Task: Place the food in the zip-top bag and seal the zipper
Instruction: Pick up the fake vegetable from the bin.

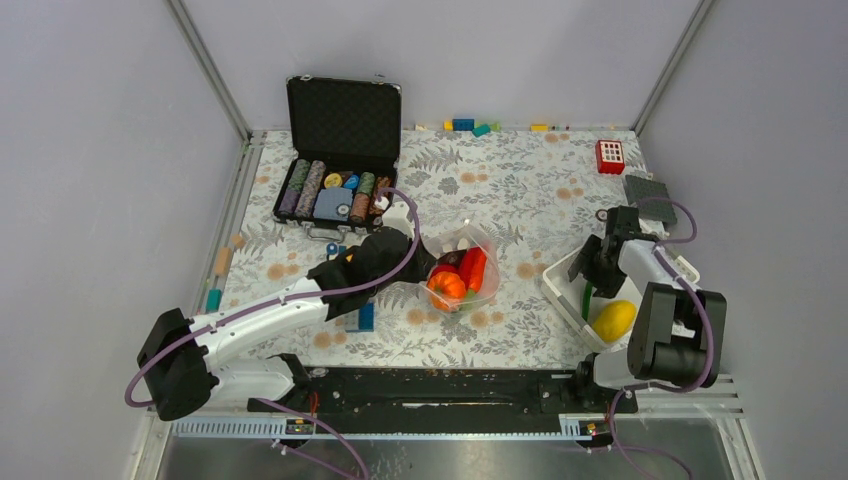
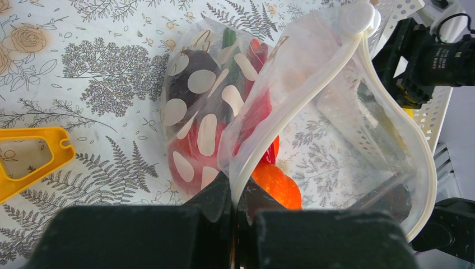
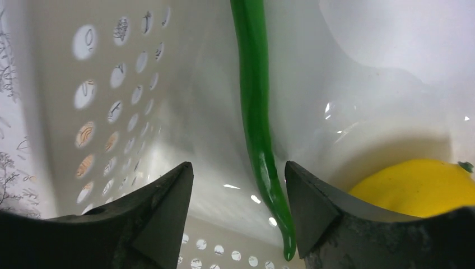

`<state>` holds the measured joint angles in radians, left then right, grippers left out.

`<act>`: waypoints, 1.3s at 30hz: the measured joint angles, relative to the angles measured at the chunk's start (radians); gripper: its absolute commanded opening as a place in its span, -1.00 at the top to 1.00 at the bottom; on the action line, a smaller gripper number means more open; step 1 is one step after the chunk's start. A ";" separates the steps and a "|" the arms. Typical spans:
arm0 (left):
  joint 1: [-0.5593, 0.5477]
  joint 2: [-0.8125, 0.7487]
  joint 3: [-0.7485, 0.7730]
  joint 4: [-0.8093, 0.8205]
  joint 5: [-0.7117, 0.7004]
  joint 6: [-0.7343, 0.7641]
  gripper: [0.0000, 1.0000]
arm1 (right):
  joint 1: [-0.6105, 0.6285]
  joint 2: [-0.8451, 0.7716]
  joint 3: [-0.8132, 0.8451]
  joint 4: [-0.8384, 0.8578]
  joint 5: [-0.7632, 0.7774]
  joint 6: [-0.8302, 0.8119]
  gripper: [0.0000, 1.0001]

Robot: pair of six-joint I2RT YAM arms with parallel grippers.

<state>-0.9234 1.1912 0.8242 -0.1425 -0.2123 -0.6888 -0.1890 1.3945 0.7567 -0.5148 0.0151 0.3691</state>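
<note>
The bag lies near the middle of the desk, a little toward the near edge, its mouth open, with a pumpkin and some red pieces inside. The left gripper is clamped on the zipper at one end of the mouth. The film looks thin and floppy, so it will likely sag and fold wherever it is not held. That stiffer strip along the rim seems the only sound place to take it. The right gripper hangs inside the basket by the right edge, toward the near right corner. Its fingers stand apart on either side of a green pod, and whether they touch it I cannot tell. The pod is slim and glossy, probably light hard plastic, so it may slip or roll; a pinch across its middle should serve best. The yellow piece just beside it is rounder and fatter, and would need a wider bite across its belly.
</note>
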 measured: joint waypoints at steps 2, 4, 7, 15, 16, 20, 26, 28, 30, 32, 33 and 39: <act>0.000 0.000 0.000 0.002 0.000 0.000 1.00 | 0.000 0.029 0.002 0.007 -0.002 0.002 -0.25; 0.000 0.000 0.000 0.002 0.000 0.000 1.00 | 0.000 0.054 0.004 0.013 -0.002 0.005 -0.17; 0.000 0.000 0.000 0.002 0.000 0.001 1.00 | -0.001 0.088 0.017 0.013 -0.001 0.012 0.02; 0.000 0.002 0.000 0.002 0.000 0.007 1.00 | -0.003 0.110 0.031 0.045 0.002 0.033 0.66; 0.000 0.002 0.000 0.002 0.000 0.008 1.00 | -0.004 0.110 0.031 0.055 0.001 0.034 0.69; 0.000 0.002 0.000 0.002 -0.001 0.008 1.00 | -0.004 0.113 0.028 0.095 -0.029 0.045 0.90; 0.000 0.002 0.000 0.004 0.000 0.008 1.00 | -0.004 0.171 0.077 0.109 -0.069 0.064 1.00; 0.000 0.002 0.000 0.008 0.000 0.008 1.00 | -0.004 0.179 0.083 0.127 -0.083 0.063 1.00; 0.000 0.002 0.000 0.012 0.000 0.008 1.00 | -0.003 0.189 0.092 0.134 -0.089 0.062 1.00; 0.000 0.004 0.000 0.017 0.000 0.008 1.00 | -0.002 0.204 0.109 0.136 -0.089 0.061 1.00; 0.000 0.008 0.000 0.021 0.000 0.008 1.00 | 0.001 0.209 0.116 0.140 -0.089 0.056 1.00; 0.000 0.033 0.001 0.031 0.000 0.007 1.00 | 0.062 0.209 0.175 0.131 -0.024 0.016 1.00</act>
<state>-0.9234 1.2243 0.8253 -0.1120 -0.2127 -0.6819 -0.1268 1.6039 0.9314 -0.3836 -0.0093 0.3851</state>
